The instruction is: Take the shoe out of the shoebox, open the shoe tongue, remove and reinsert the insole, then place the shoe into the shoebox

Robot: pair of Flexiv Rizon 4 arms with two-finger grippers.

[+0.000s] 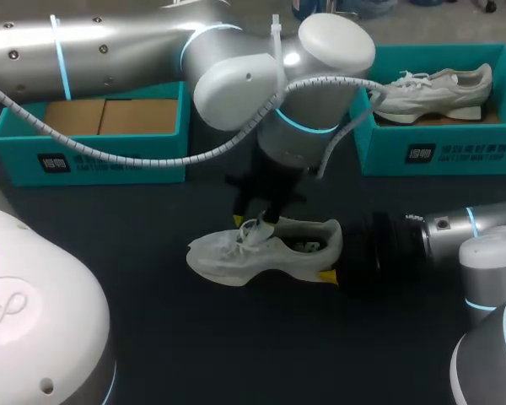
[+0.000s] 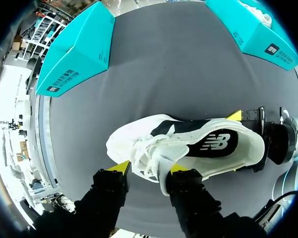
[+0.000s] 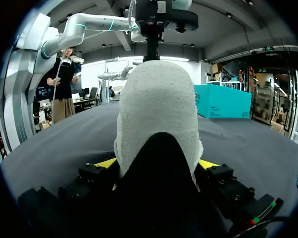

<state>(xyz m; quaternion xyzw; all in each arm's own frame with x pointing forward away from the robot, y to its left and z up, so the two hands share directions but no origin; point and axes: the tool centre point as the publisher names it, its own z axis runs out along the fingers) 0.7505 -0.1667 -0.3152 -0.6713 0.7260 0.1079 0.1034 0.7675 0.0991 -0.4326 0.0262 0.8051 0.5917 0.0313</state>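
Now, shoes: two, both white.
first shoe (image 1: 266, 251): on the table (image 1: 194, 337), between both claws.
second shoe (image 1: 434, 91): inside the right box (image 1: 443, 152).
boxes: two; left box (image 1: 93, 156) too.
right claw (image 3: 157, 163): squeezes the first shoe's heel.
left claw (image 2: 148, 168): over the laces; grip, cannot tell.

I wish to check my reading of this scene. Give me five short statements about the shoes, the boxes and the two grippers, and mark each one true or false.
1. The white shoe lies on the table, outside both boxes. True.
2. The right gripper is open, clear of the shoe. False: it is shut on the heel.
3. The right-hand box holds a second shoe. True.
4. The left-hand box also holds a shoe. False: only its cardboard bottom shows.
5. The left gripper hangs over the right-hand box. False: it is at the white shoe's laces.
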